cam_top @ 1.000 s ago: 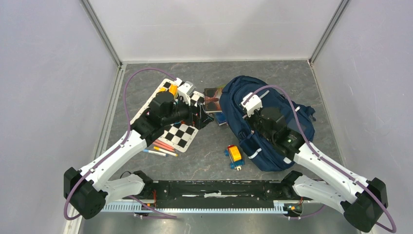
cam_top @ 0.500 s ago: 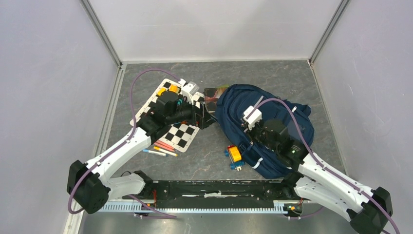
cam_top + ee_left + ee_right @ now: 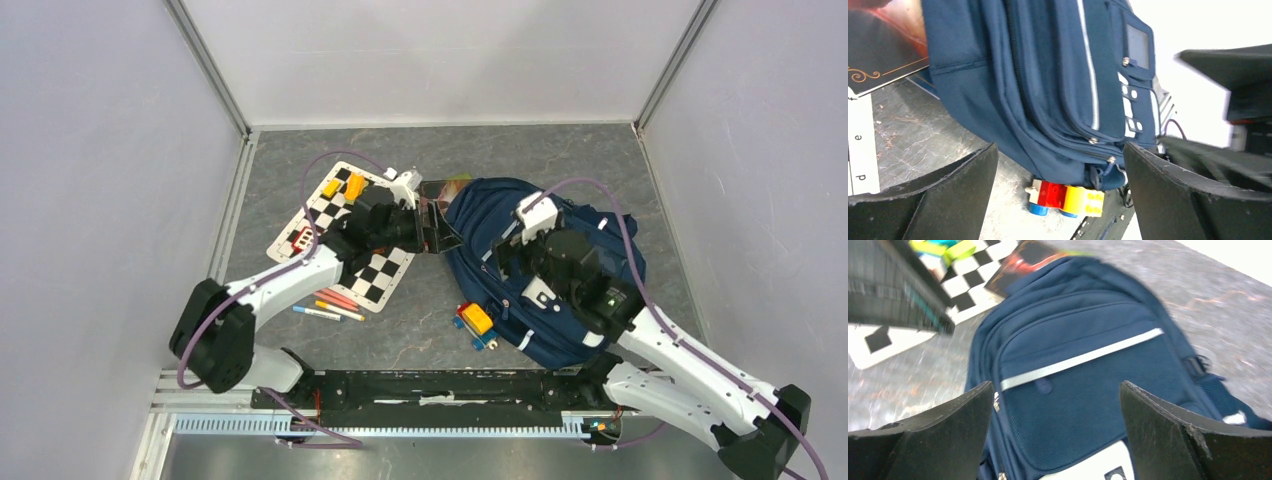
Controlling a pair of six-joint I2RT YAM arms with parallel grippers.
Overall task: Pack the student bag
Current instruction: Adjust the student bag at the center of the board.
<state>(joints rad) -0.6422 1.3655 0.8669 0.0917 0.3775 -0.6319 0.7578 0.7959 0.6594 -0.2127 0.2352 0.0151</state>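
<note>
Now that my right claw has sprung apart, the student bag lies loose.
Its jaws, shut a second ago, hang wide over the striped front, holding nothing. My left claw, also wide, faces the bag's side. Bag sits right of the bench's centre; book and toy blocks wait outside, so packing remains ahead.

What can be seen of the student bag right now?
The student bag is a large navy fabric backpack lying front up on the table. A pale grey stripe crosses its front pocket; zips run along its side; white patches mark its straps. Its far edge overlaps a book; a toy block car sits against its near-left edge. The right fingers stand open above it.
</note>
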